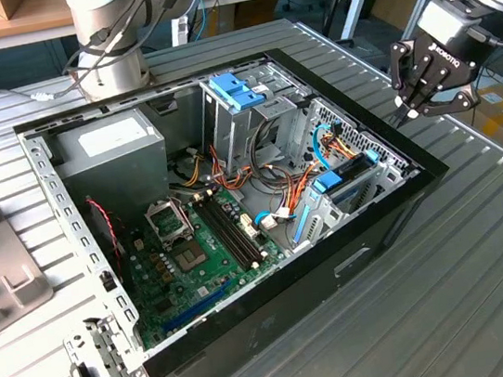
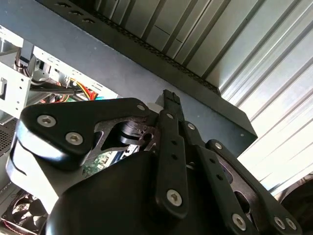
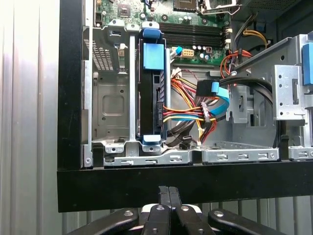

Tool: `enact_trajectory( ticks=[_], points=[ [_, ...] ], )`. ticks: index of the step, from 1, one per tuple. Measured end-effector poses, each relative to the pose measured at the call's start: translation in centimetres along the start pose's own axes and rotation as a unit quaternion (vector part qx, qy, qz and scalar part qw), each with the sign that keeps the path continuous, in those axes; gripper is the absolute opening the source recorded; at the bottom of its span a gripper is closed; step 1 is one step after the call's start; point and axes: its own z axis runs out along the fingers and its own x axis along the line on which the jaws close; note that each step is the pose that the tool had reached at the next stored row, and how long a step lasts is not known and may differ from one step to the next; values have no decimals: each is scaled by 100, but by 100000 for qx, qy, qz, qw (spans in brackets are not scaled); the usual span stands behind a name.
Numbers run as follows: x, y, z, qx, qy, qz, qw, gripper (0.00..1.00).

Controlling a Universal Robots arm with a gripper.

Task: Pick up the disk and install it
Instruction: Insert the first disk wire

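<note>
Hovering just outside the black edge of the computer case [image 1: 363,248], the gripper [image 3: 169,192] has its fingers pressed together and carries nothing. The disk [image 3: 150,93] with blue rails already stands inside the case's drive cage [image 3: 110,98]. I judge any push should stay straight along the cage, away from the cables [image 3: 195,110].

The disk [image 3: 149,93] sat on edge inside the open computer case [image 3: 146,188], slotted upright in the metal drive cage [image 3: 110,98] near the case's front wall. In the first wrist view it showed as a dark, narrow slab with bright blue rail tabs at both ends (one larger blue tab across its upper face). Orange, yellow and red cables [image 3: 183,115] ran to its side. In the exterior view the disk [image 1: 349,184] stood at the case's corner nearest the exterior view's right, its blue rails showing.
</note>
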Motion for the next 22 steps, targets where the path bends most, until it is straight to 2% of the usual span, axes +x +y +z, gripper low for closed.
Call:
enact_trajectory(
  ticks=[11, 18, 20, 21, 22],
  points=[
    [-1, -92, 6, -207, 3, 29, 100000, 11],
    [0, -94, 6, -207, 10, 31, 100000, 11],
    [0, -83, 8, -209, -2, 24, 100000, 11],
    [1, -55, 9, -211, -1, 26, 100000, 11],
    [2, 2, 13, -197, -1, 23, 100000, 11]
  ],
)
